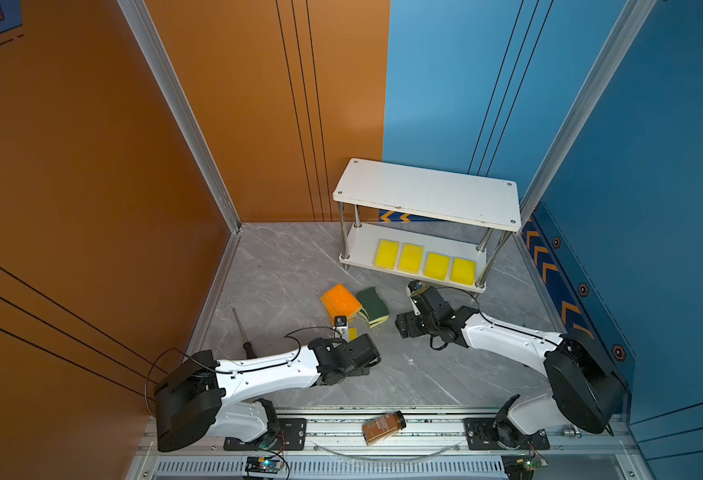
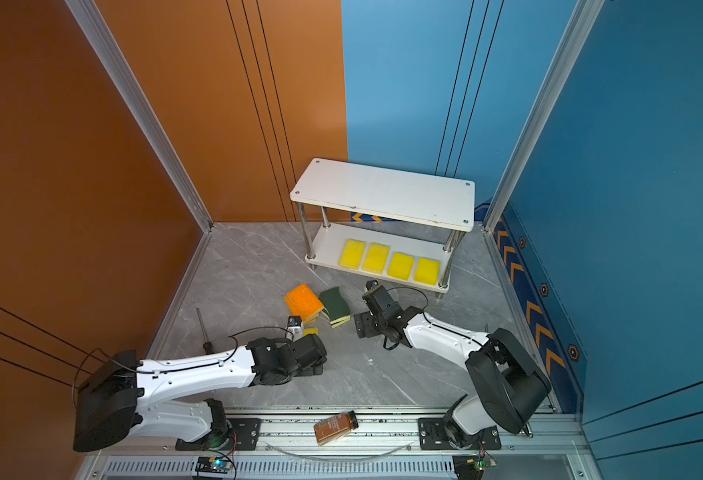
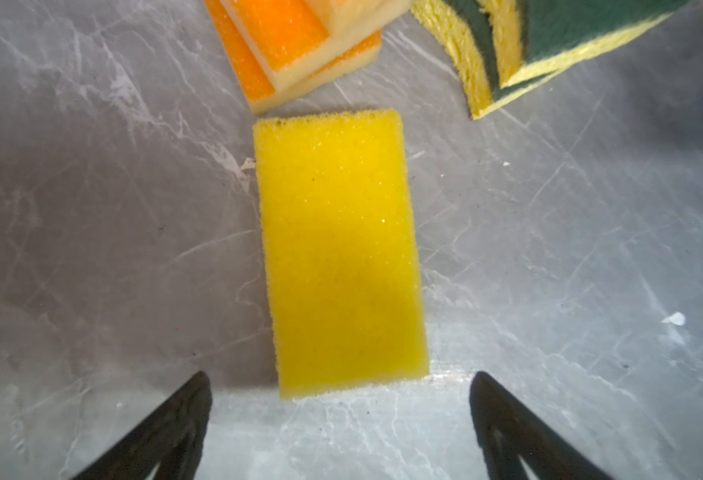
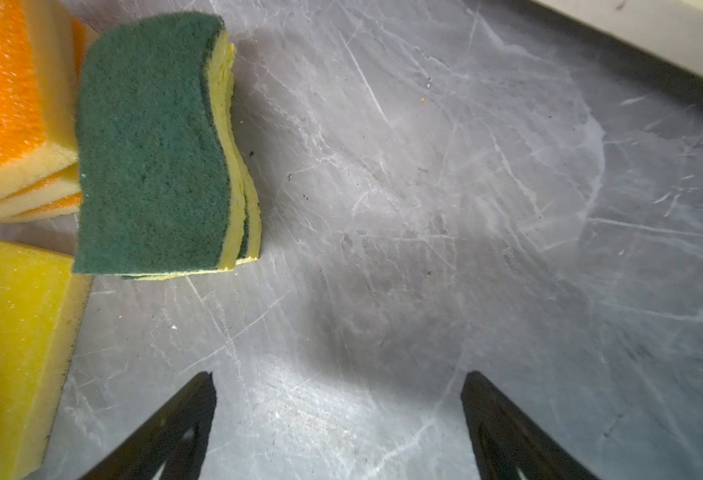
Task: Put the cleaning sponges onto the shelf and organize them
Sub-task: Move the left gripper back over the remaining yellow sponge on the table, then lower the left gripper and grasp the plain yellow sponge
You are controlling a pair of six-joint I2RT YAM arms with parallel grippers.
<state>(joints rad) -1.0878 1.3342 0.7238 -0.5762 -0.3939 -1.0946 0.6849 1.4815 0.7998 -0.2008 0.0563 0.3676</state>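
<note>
Shelf (image 1: 426, 192) right of centre in both top views, at the far end of the grey marbled table (image 1: 283, 270). On its lower board, four yellow sponges (image 1: 410, 257) flat in a row, long sides facing, narrow gaps between.

Just below the shelf, mid-frame: orange-topped stack (image 1: 341, 300), slightly fanned (three layers countable in the left wrist view). Hard against its right side, green-topped stack (image 1: 372, 302) of two wavy sponges; touching or not, cannot tell.

Fifth yellow sponge (image 3: 341, 253) flat on the table just below the orange-topped stack, mostly hidden in the top views under the left arm's wrist. One short end almost at the orange stack's corner.

Left gripper (image 3: 341, 378) low over that sponge, jaws spread wide, wider than the sponge, its near end between the tips, no contact visible.

Right gripper (image 4: 339, 374) mid-frame, right of the green-topped stack, jaws also wide apart, only bare table between them, green stack off to one side and clear of the fingers.

Screwdriver (image 1: 243, 332) at the table's lower left. Brown bottle (image 1: 383, 427) on its side on the rail, bottom centre.
</note>
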